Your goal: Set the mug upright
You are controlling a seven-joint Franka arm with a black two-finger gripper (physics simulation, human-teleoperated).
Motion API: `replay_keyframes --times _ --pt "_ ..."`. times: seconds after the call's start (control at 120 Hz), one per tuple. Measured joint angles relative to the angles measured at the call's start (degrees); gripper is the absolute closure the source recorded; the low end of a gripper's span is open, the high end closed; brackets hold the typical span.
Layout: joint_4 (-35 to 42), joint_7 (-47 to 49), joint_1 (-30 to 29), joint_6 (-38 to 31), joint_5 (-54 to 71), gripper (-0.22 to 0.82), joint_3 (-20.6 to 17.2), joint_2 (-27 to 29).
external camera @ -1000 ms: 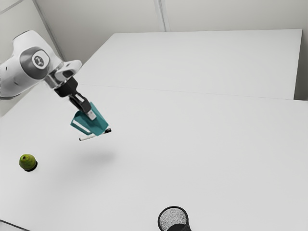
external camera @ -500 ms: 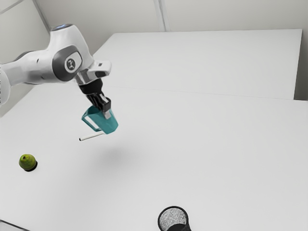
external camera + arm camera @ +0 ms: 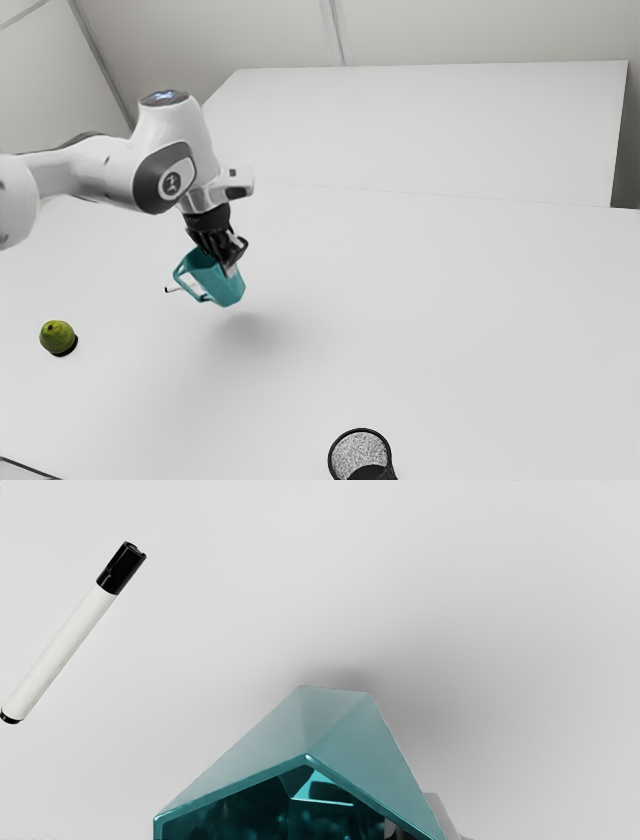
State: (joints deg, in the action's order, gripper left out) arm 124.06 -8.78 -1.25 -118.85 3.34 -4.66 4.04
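In the exterior view my gripper (image 3: 231, 266) points down, shut on the wall of the teal faceted mug (image 3: 224, 287). The mug hangs above the table, tilted, its mouth up toward my hand and its handle toward the exterior view's left. A shadow lies on the table below it. In the wrist view the teal mug (image 3: 350, 730) shows its outer faces and dark inside; my gripper (image 3: 417, 825) has one finger outside the wall and part of the other visible inside the rim.
A white marker with a black cap (image 3: 65, 640) lies on the table (image 3: 420, 300), partly behind the mug in the exterior view. A green pear-like fruit (image 3: 57, 336) sits at the exterior view's left, and a black cup with a speckled inside (image 3: 358, 452) near its bottom edge.
My hand has carried the mug toward the exterior view's right, then lower, turning on the way. The mug's tilt has lessened and its mouth faces further upward. The fruit and black cup have stayed still.
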Motion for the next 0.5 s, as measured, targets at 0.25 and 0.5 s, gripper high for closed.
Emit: replay_keyframes --times 0.25,0.5 --pt "3.3 5.2 0.5 -5.8 1.5 0.79 -0.2 -0.4" --pt "4.4 9.0 0.8 -8.6 2.1 0.79 -0.3 -1.6"
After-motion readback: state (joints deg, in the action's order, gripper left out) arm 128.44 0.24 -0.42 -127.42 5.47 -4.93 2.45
